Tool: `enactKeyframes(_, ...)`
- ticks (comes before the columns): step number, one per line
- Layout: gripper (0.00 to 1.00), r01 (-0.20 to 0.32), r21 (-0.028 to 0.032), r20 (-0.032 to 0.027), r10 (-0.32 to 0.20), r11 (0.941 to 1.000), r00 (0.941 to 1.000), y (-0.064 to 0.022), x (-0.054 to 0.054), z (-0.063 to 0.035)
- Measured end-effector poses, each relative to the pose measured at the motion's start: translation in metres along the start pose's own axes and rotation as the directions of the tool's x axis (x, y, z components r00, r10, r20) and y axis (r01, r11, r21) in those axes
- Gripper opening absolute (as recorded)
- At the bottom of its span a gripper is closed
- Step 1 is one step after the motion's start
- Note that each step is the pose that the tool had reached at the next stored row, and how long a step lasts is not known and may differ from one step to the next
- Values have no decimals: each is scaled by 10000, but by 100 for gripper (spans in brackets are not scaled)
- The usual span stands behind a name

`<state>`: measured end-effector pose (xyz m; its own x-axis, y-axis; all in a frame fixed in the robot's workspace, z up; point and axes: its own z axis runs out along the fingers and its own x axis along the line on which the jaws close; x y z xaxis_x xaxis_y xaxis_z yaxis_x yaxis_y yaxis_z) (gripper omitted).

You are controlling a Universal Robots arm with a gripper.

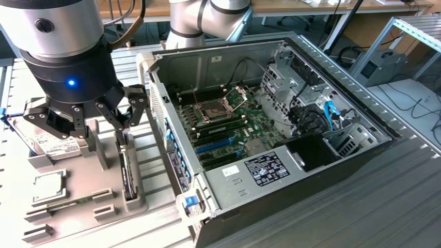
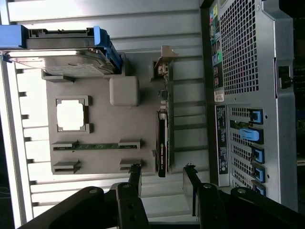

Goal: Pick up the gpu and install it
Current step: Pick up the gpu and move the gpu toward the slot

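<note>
jaws spread, empty, over gpu [image 1: 127,173] | gpu on edge in grey tray [image 1: 82,199] beside open computer case [image 1: 276,134] | ribbed metal desk [image 1: 386,206] under case | wooden tabletop [image 1: 296,7] behind case

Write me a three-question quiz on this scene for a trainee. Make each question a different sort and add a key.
1. Multiple choice: how does the gpu sit in the grey holder? A, lying flat; B, standing on edge in a slot; C, tipped over outside it.
2. True or false: the claw hangs open above the gpu and holds nothing.
3. Short answer: in the exterior view, on which side of the open computer case is the holder?
Key: 1 B; 2 true; 3 the exterior view's left.
</note>
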<state>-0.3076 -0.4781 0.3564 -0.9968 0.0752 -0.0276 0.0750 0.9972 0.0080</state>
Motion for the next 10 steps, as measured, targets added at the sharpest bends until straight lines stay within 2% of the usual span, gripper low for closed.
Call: enactKeyframes(10,48,0,0,0,0,10000,10000,0,1,19)
